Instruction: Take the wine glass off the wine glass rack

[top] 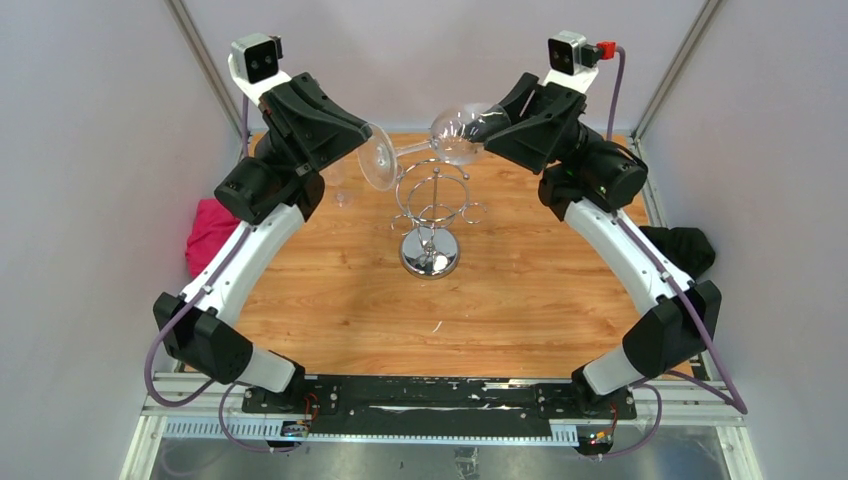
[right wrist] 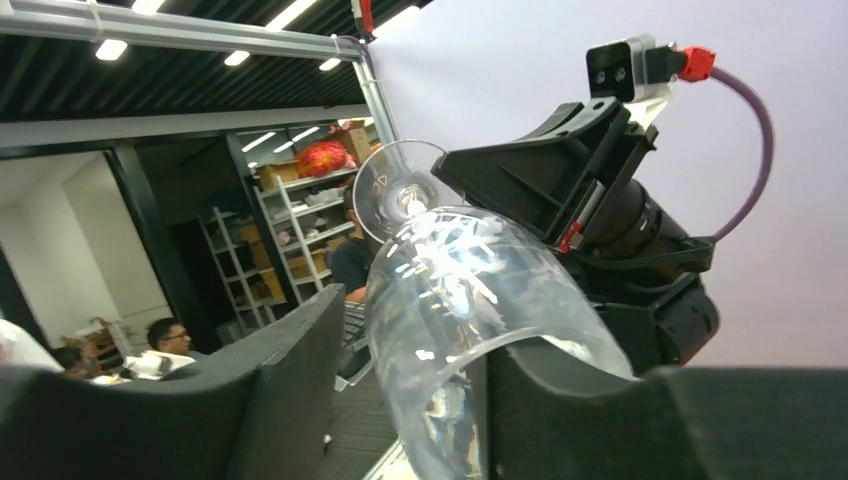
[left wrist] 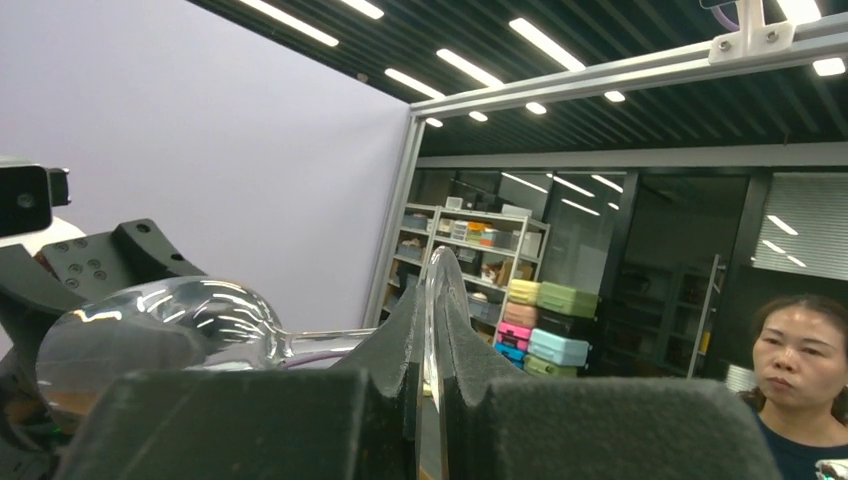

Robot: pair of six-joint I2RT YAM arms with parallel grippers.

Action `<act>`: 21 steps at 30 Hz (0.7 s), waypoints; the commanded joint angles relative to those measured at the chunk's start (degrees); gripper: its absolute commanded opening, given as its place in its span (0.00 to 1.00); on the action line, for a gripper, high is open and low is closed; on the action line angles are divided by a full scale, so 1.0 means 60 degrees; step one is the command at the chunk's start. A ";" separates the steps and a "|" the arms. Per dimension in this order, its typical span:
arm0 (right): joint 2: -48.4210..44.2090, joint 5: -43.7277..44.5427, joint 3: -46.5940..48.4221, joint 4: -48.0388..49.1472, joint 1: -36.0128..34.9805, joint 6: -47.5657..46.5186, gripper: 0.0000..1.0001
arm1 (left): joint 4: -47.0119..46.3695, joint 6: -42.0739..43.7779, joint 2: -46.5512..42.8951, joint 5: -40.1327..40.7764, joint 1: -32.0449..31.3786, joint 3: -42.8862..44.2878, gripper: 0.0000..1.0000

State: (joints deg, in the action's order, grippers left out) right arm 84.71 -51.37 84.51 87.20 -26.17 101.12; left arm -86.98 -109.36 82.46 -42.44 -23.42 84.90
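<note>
The clear wine glass [top: 458, 136] lies on its side in the air above the chrome wine glass rack [top: 432, 205], clear of its loops. The rack stands mid-table on its mirrored base. My left gripper [top: 367, 142] is shut on the edge of the glass's round foot [left wrist: 437, 285]. The bowl [left wrist: 160, 330] points away to the right arm. My right gripper [top: 487, 124] is at the bowl's mouth. In the right wrist view the gripper [right wrist: 415, 330] is open. One finger [right wrist: 560, 400] sits inside the rim of the glass [right wrist: 470, 290], the other [right wrist: 290, 370] stands apart outside.
A pink cloth [top: 208, 232] lies at the table's left edge and a black cloth [top: 683, 246] at the right edge. A small clear glass object [top: 341, 186] stands beside the left arm. Frame posts rise at both back corners.
</note>
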 commanded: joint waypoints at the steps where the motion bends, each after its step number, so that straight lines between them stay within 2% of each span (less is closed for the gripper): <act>1: 0.0082 -0.0210 0.0583 0.0716 -0.0614 0.0081 0.40 | -0.0397 0.0147 0.0553 -0.0252 0.0021 0.0292 0.00; 6: -0.0043 -0.0169 0.0387 0.0667 -0.0615 0.0013 0.27 | -0.0401 0.0141 0.0632 -0.0294 0.0021 0.0188 0.00; 10: -0.0135 -0.0145 0.0200 0.0508 -0.0618 -0.0065 0.00 | -0.0387 0.0196 0.0524 -0.0363 0.0021 0.0175 0.00; 12: -0.0168 -0.0150 0.0168 0.0496 -0.0618 -0.0074 0.00 | -0.0394 0.0195 0.0465 -0.0425 0.0021 0.0179 0.09; 16: -0.0444 -0.0132 -0.0020 0.0568 -0.0617 -0.0170 0.00 | -0.0393 0.0370 0.0344 -0.0552 0.0021 0.0029 0.44; 18: -0.0737 -0.0187 -0.0134 0.0531 -0.0618 -0.0310 0.00 | -0.0391 0.0405 0.0320 -0.0607 0.0043 -0.0023 0.54; 21: -0.1440 -0.0429 -0.0457 -0.0007 -0.0618 -0.0849 0.00 | -0.0390 0.0415 0.0369 -0.0626 0.0166 -0.0003 0.62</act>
State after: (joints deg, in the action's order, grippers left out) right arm 82.59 -51.81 83.24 87.74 -28.62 100.62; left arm -87.02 -108.79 83.96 -42.28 -22.94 85.41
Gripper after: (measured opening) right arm 0.248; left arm 0.586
